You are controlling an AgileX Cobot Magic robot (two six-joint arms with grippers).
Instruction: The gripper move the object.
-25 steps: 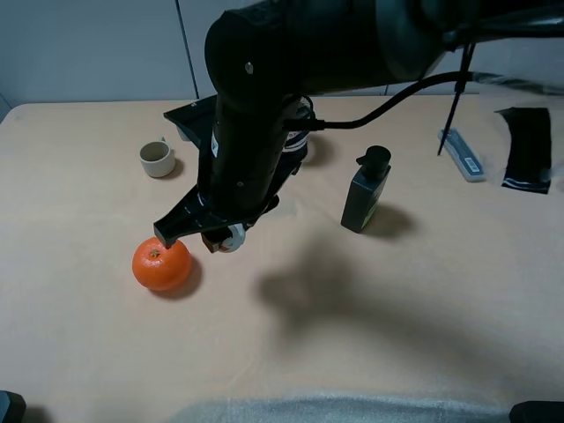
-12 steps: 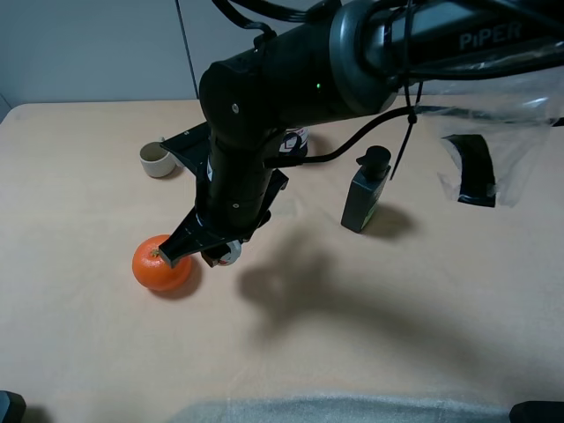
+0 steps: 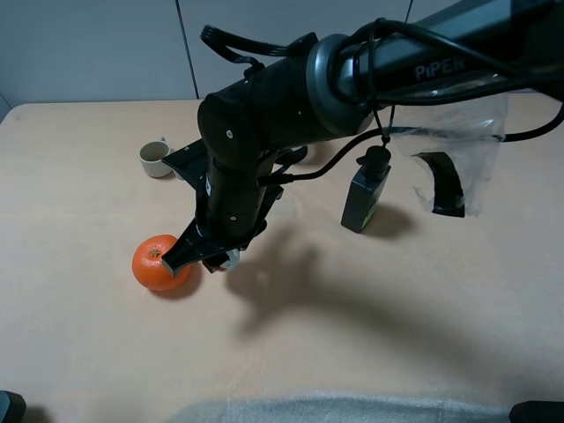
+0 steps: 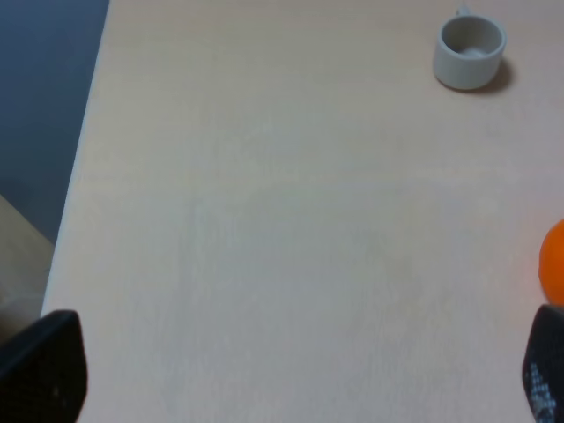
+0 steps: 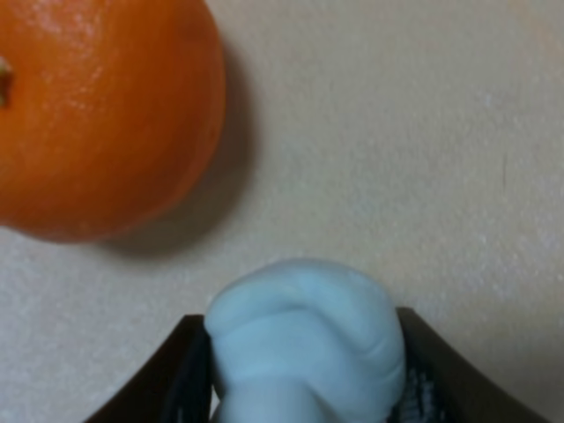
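My right gripper (image 3: 214, 258), a black claw on the bulky "PIPER" arm, reaches across to the left half of the table. It is shut on the small white toy (image 3: 232, 259), held low over the table just right of the orange (image 3: 161, 263). In the right wrist view the white toy (image 5: 304, 335) sits between the black fingers (image 5: 183, 381), with the orange (image 5: 97, 115) close beside it and not touching. The toy's beak mark is hidden in that view. My left gripper (image 4: 291, 379) is open and empty over bare table; only its fingertips (image 4: 40, 366) show.
A beige cup (image 3: 157, 158) stands at the back left and also shows in the left wrist view (image 4: 470, 53). A black bottle (image 3: 364, 192) stands right of centre. A clear plastic bag with a black item (image 3: 449, 176) hangs at the right. The left wrist view shows the table's edge (image 4: 75, 176).
My right arm has come down and slightly forward with the white toy, close beside the orange. The plastic bag at the right has shifted with the arm.
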